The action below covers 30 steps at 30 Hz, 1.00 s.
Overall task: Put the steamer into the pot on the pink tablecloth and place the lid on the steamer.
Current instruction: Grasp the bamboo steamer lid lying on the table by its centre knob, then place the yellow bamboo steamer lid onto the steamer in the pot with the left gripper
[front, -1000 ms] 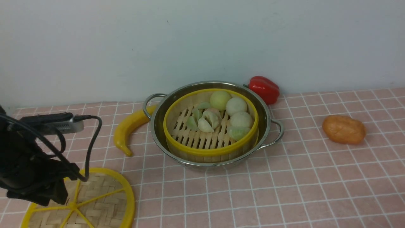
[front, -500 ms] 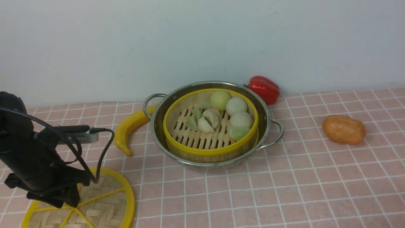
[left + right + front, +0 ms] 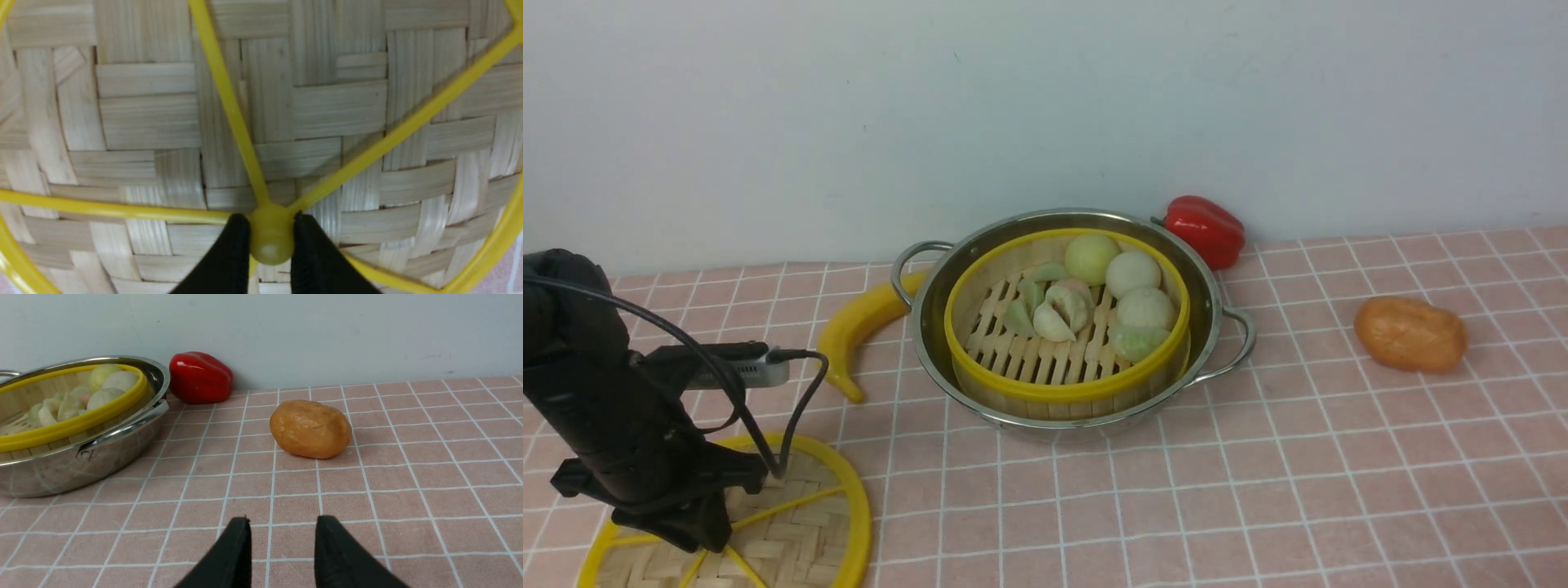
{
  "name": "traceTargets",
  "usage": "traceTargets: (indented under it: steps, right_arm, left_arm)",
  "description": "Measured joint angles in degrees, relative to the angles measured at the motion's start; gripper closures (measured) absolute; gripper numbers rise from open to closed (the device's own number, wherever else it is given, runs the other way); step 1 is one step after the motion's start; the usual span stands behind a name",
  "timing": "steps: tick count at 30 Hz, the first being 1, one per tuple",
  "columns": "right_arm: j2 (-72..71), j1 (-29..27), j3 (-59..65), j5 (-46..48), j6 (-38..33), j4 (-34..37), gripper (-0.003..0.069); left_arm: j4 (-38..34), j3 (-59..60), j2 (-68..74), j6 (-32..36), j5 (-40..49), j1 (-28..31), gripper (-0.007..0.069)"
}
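1. The left gripper (image 3: pixel 270 228) is pinching the yellow hub (image 3: pixel 271 241) of the lid (image 3: pixel 796 523); one black finger presses against each side of the hub
2. The lid lies flat on the pink tablecloth (image 3: pixel 1339 474) at the near left of the bench, well apart from the pot (image 3: pixel 1211 286). Its woven bamboo face and yellow spokes face upward, and the left arm covers part of it in the front view
3. The right gripper (image 3: pixel 282 535) is spread, with nothing between its fingers; only bare tablecloth shows in the gap
4. The steamer (image 3: pixel 1062 390) sits upright inside the pot, its yellow rim level with the pot rim. It has no lid on it
5. Pale green and white dumplings (image 3: pixel 1058 314) lie on the slatted floor of the steamer, toward its far side
6. The pot stands on the tablecloth near the wall
7. A banana (image 3: pixel 858 327) lies just beside the pot's left handle, a red pepper (image 3: pixel 1205 230) behind the pot on its right, and an orange-brown potato-shaped item (image 3: pixel 1410 333) further right, apart from the pot
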Motion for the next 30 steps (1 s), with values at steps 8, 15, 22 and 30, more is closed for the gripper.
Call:
traceTargets:
  steps: [8, 15, 22, 30]
  right_arm:
    - [0.0, 0.0, 0.0, 0.0, 0.0, 0.0, 0.0419]
    - [0.0, 0.0, 0.0, 0.0, 0.0, 0.0, 0.0419]
    - [0.0, 0.0, 0.0, 0.0, 0.0, 0.0, 0.0419]
    - [0.0, 0.0, 0.0, 0.0, 0.0, 0.0, 0.0419]
  left_arm:
    - [0.23, -11.71, -1.57, 2.58, 9.34, 0.0, 0.0508]
    - [-0.62, -36.28, -3.22, 8.09, 12.25, -5.71, 0.0508]
    - [1.34, -53.59, 4.29, 19.4, 12.36, -20.32, 0.0508]
    - [6.3, -58.35, 14.72, 27.12, 12.9, -32.47, 0.0508]
